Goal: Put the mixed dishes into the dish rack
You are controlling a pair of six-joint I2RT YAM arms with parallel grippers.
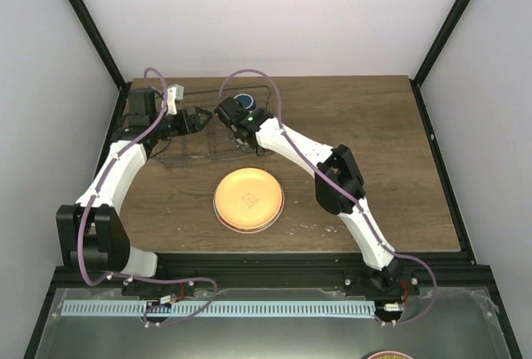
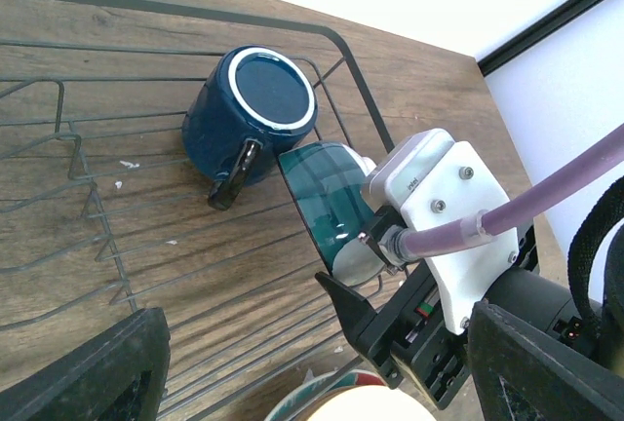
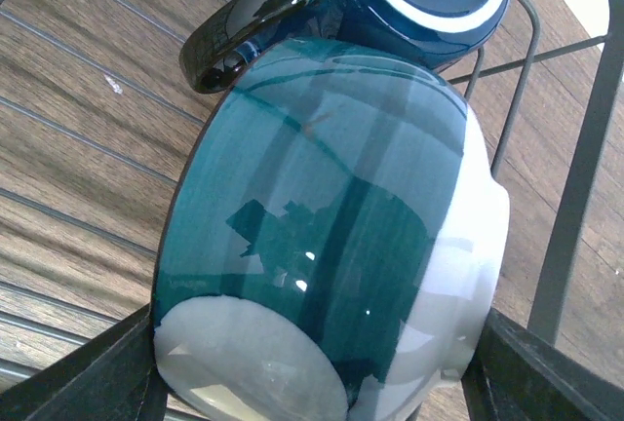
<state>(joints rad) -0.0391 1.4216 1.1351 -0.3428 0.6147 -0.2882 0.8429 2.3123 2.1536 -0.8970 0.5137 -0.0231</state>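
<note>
**A:** What are the fingers of the right gripper (image 3: 320,328) doing?

**B:** They are clamped on the small white-and-teal bowl (image 3: 322,216), one finger on each side. The bowl is turned on its side. I cannot tell if it touches the wires below it.

**A:** And the left gripper (image 1: 201,118)?

**B:** Its fingers stand apart with nothing between them. In the top view it is at 9 o'clock of the right gripper, very near, and it is over the dish rack (image 3: 575,197).

**A:** What is around the bowl?

**B:** The dark blue mug (image 2: 249,114) stands upside down inside the rack, in the corner at 1 o'clock. It is just beside the bowl, at 12 o'clock of it. Whether its handle touches the bowl I cannot tell.

**A:** And further out?

**B:** The orange-yellow round plate (image 1: 248,199) lies flat on another plate, at 5 o'clock of the rack and outside it.
</note>
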